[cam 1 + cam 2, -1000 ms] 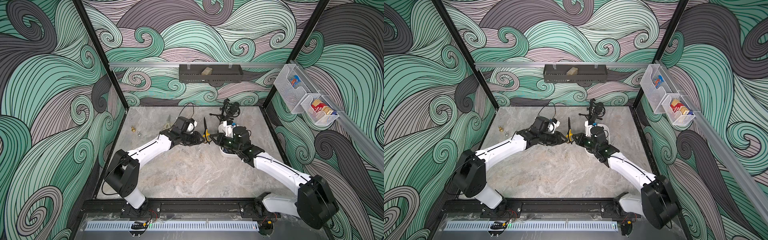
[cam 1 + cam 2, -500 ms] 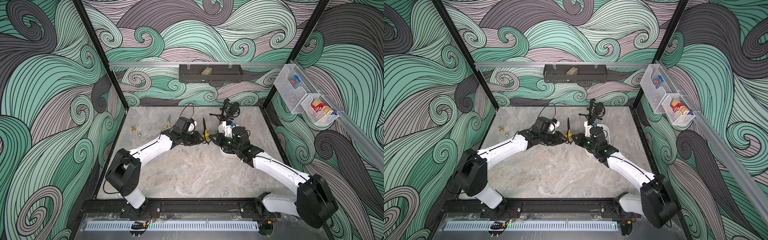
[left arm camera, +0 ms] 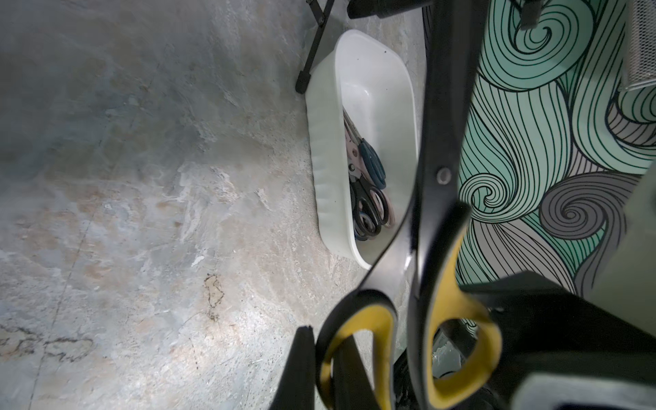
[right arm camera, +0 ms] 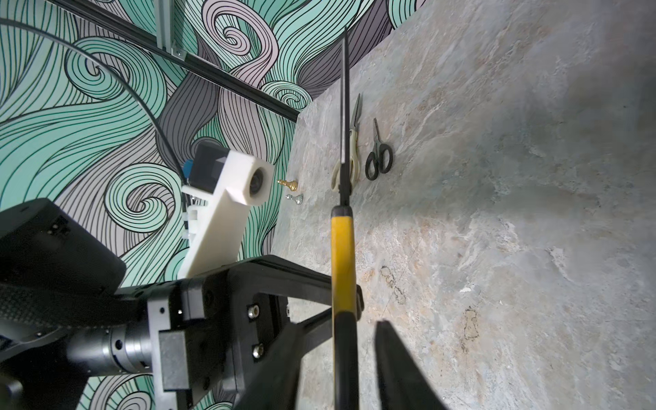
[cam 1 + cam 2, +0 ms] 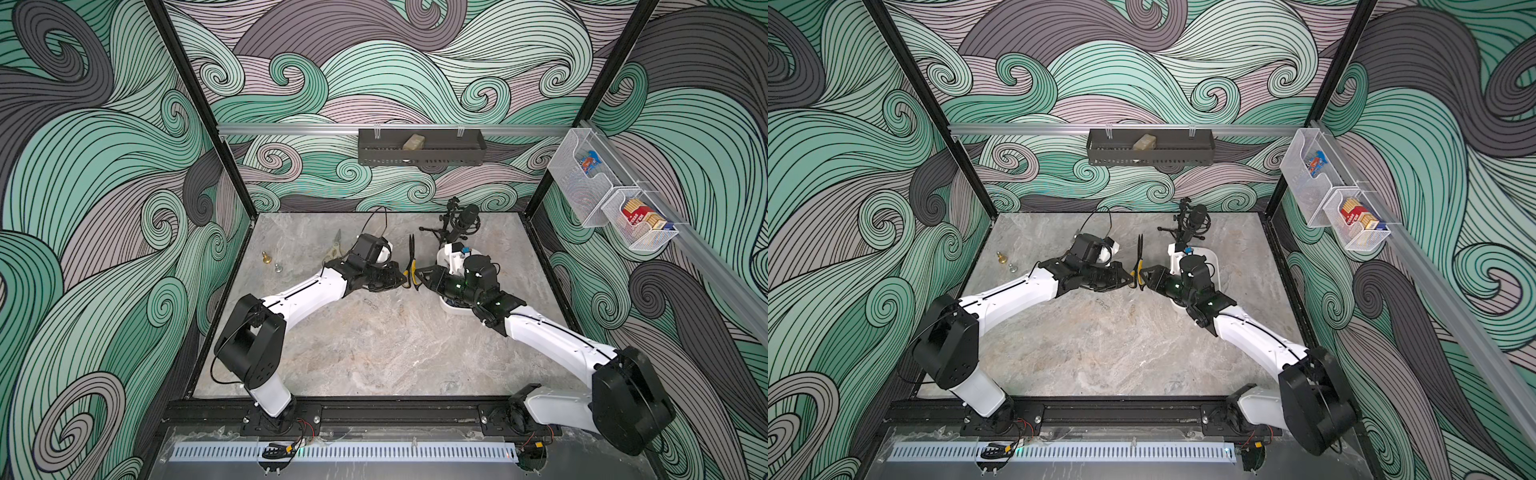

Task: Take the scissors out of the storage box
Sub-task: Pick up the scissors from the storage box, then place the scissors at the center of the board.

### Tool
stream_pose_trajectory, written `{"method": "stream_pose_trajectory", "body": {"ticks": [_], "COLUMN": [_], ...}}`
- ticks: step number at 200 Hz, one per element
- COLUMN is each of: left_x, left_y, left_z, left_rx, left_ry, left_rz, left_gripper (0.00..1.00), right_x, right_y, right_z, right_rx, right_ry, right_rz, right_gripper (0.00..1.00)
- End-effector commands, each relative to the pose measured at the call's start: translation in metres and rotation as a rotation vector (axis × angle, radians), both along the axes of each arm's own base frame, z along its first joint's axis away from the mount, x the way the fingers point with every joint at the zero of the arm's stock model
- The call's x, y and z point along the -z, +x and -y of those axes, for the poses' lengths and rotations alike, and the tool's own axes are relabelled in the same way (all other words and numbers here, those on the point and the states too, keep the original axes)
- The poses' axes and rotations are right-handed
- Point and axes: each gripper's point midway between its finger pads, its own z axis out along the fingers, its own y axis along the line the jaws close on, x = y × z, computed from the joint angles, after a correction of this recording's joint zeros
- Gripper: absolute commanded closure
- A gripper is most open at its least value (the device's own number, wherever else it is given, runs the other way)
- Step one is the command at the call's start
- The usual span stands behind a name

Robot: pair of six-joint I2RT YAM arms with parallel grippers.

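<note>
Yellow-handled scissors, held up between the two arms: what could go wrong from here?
1. The left gripper pinches only one loop of the yellow-handled scissors; the free half could swing open or the pair could pivot.
2. The right gripper stands open right beside the handles; pulling back it might snag them and drag them loose.

White-shelled arms (image 5: pixel 303 293) with boxy black joints (image 5: pixel 251 351).

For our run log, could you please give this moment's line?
left gripper: shut on yellow scissors | right gripper: open | box: other scissors inside
</note>
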Motion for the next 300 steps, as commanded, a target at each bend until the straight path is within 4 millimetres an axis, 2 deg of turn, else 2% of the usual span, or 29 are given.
{"method": "stream_pose_trajectory", "body": {"ticks": [1, 13, 38, 62, 90, 112, 125, 136, 163, 170, 191, 214, 250, 279, 300], "left_x": [-0.014, -0.017, -0.023, -0.027, -0.034, -0.042, -0.045, -0.043, -0.032, -0.029, -0.016, -0.003, 0.024, 0.042, 0.059], "left_y": [-0.001, -0.001, 0.001, 0.002, 0.002, 0.002, 0.001, 0.001, 0.004, 0.007, 0.019, 0.040, 0.075, 0.101, 0.119], "left_z": [0.013, 0.015, 0.017, 0.020, 0.025, 0.028, 0.030, 0.029, 0.024, 0.021, 0.009, -0.011, -0.038, -0.052, -0.062], "left_rx": [0.044, 0.046, 0.049, 0.055, 0.065, 0.075, 0.081, 0.081, 0.069, 0.062, 0.033, -0.005, -0.052, -0.106, -0.167], "left_ry": [-0.046, -0.058, -0.071, -0.081, -0.113, -0.139, -0.149, -0.147, -0.128, -0.121, -0.083, 0.003, 0.203, 0.311, 0.375], "left_rz": [0.017, 0.018, 0.027, 0.027, 0.022, 0.022, 0.023, 0.022, 0.009, 0.008, 0.009, 0.041, 0.084, 0.116, 0.101], "left_gripper": [0.96, 0.96, 0.96, 0.96, 0.96, 0.96, 0.96, 0.95, 0.95, 0.95, 0.94, 0.94, 0.94, 0.94, 0.94], "right_x": [-0.014, -0.013, -0.009, -0.004, 0.000, 0.002, 0.002, 0.000, -0.013, -0.017, -0.033, -0.041, -0.021, -0.006, 0.000], "right_y": [0.001, 0.001, 0.002, 0.003, 0.004, 0.005, 0.006, 0.008, 0.014, 0.017, 0.027, 0.039, 0.044, 0.038, 0.033], "right_z": [-0.005, -0.005, -0.008, -0.010, -0.015, -0.016, -0.017, -0.017, -0.008, -0.002, 0.020, 0.048, 0.081, 0.088, 0.091], "right_rx": [-0.014, -0.017, -0.023, -0.033, -0.045, -0.050, -0.052, -0.051, -0.027, -0.015, 0.024, 0.068, 0.122, 0.114, 0.115], "right_ry": [0.037, 0.034, 0.030, 0.031, 0.039, 0.039, 0.036, 0.032, 0.012, 0.003, -0.011, -0.040, -0.114, -0.158, -0.173], "right_rz": [0.046, 0.045, 0.038, 0.026, 0.018, 0.017, 0.020, 0.031, 0.071, 0.085, 0.141, 0.152, 0.090, 0.053, 0.042], "right_gripper": [0.46, 0.47, 0.71, 0.86, 0.93, 0.94, 0.88, 0.75, 0.12, 0.01, 0.00, 0.00, 0.00, 0.00, 0.05]}}
